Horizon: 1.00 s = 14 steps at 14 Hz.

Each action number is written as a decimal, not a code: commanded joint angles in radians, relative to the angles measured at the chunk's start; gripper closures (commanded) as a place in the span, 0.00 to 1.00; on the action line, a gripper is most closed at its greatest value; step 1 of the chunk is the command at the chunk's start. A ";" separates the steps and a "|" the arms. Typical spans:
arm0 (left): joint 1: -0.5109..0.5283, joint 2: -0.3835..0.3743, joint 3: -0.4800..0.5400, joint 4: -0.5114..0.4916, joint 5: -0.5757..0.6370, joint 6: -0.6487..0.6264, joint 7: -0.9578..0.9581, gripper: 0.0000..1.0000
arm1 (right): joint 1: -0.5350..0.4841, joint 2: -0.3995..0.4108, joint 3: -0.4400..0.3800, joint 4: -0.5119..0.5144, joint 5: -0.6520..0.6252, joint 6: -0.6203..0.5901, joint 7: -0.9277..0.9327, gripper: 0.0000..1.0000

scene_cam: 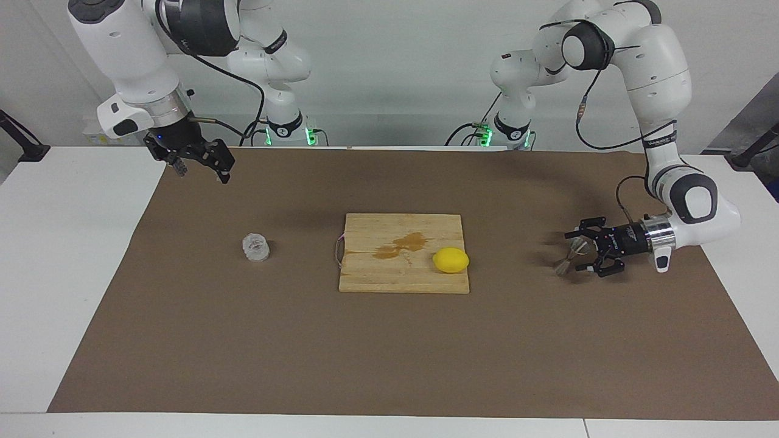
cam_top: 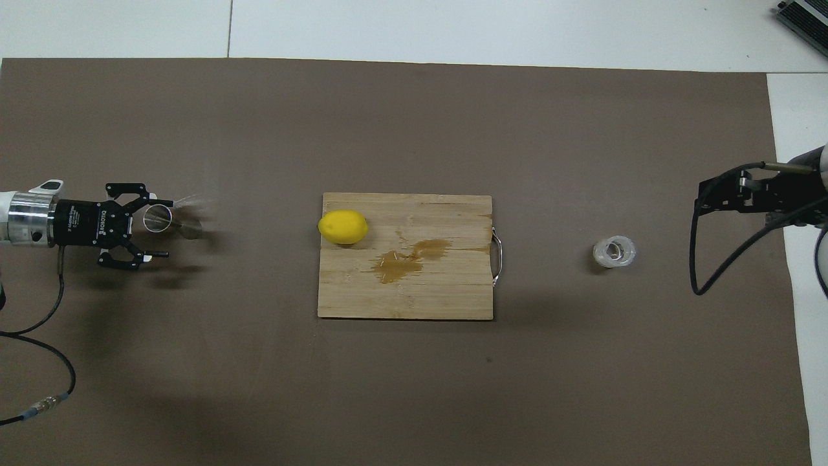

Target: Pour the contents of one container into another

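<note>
The small ribbed glass cup [scene_cam: 256, 247] [cam_top: 614, 252] stands on the brown mat toward the right arm's end of the table. The steel hourglass jigger [scene_cam: 568, 257] [cam_top: 173, 221] stands toward the left arm's end. My left gripper [scene_cam: 573, 250] [cam_top: 163, 228] lies level just above the mat, open, one finger on each side of the jigger. I cannot tell whether a finger touches it. My right gripper [scene_cam: 203, 175] [cam_top: 708, 197] hangs open and empty, high over the mat's edge at its own end, well clear of the cup.
A wooden cutting board [scene_cam: 365, 277] [cam_top: 453, 298] lies at the middle of the mat, with a brown wet stain [cam_top: 404, 255] on it. A lemon [scene_cam: 451, 260] [cam_top: 343, 227] rests on the board's edge toward the left arm. A metal handle [cam_top: 497, 255] sticks out toward the cup.
</note>
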 commanded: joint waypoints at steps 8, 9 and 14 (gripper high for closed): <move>0.011 0.006 0.001 -0.003 -0.028 -0.025 0.017 0.00 | -0.011 -0.008 0.005 -0.004 0.013 -0.001 -0.017 0.00; 0.012 0.006 0.001 -0.003 -0.028 -0.026 0.017 0.00 | -0.011 -0.008 0.005 -0.004 0.013 -0.001 -0.017 0.00; 0.020 0.004 -0.002 -0.002 -0.038 -0.046 0.017 0.02 | -0.011 -0.008 0.005 -0.004 0.012 -0.001 -0.017 0.00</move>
